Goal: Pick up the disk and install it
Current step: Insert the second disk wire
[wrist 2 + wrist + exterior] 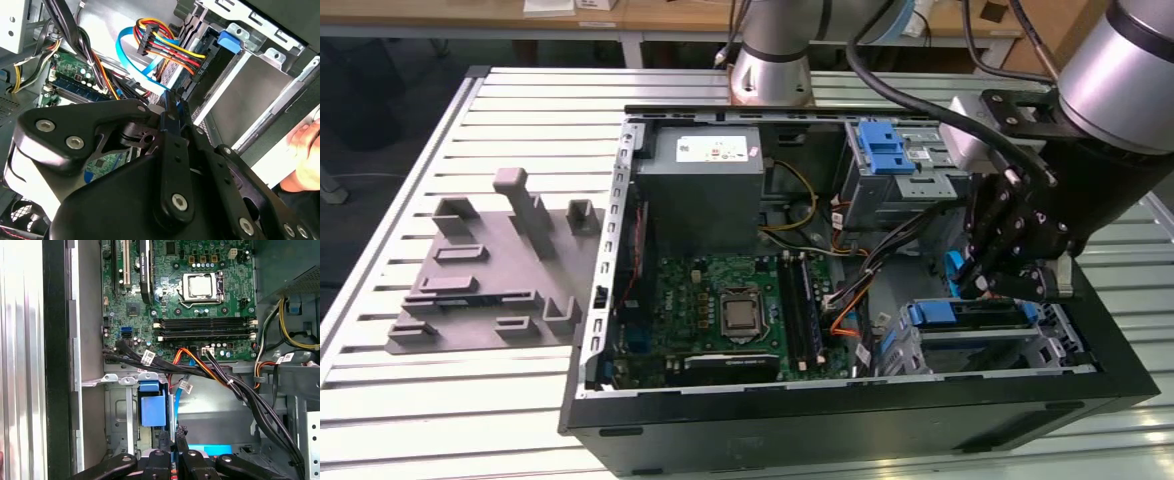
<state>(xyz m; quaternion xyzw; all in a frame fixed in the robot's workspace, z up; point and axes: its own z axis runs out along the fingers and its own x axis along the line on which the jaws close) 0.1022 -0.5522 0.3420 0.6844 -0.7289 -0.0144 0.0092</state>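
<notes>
Inside the open black computer case (854, 420) the black gripper (1014, 275) hangs low, near the drive bay on the exterior view's right. Its two thin fingers (172, 117) are closed on a flat blue cable. Both wrist views show this.

The disk (981, 318) sits in the bay of the case, just under the gripper. It is flat and silver, with a blue plastic bracket at its end. In the second wrist view the disk (250, 85) shows as a smooth grey metal plate under a shiny frame, and its blue bracket tab peeks out at one corner. In the first wrist view the blue bracket (152, 407) sits in the metal bay, but the silver part is hard to make out there.

A green board (720, 315) with a square silver chip fills the floor of the case. A grey metal box (700, 195) with a small white sticker stands past it. Red, yellow, orange and black wires (170, 45) bunch up by the bay, with the flat blue cable (132, 62) looped near them. Another blue ribbed latch (881, 150) sits higher in the case.

Beside the case, on the ribbed metal table (480, 390), lies a grey plastic holder (487, 270) with blocky posts.

The gripper's big black arms hide much of the case in the second wrist view. A blurry bit of a hand (307, 150) is cut off at the edge.
</notes>
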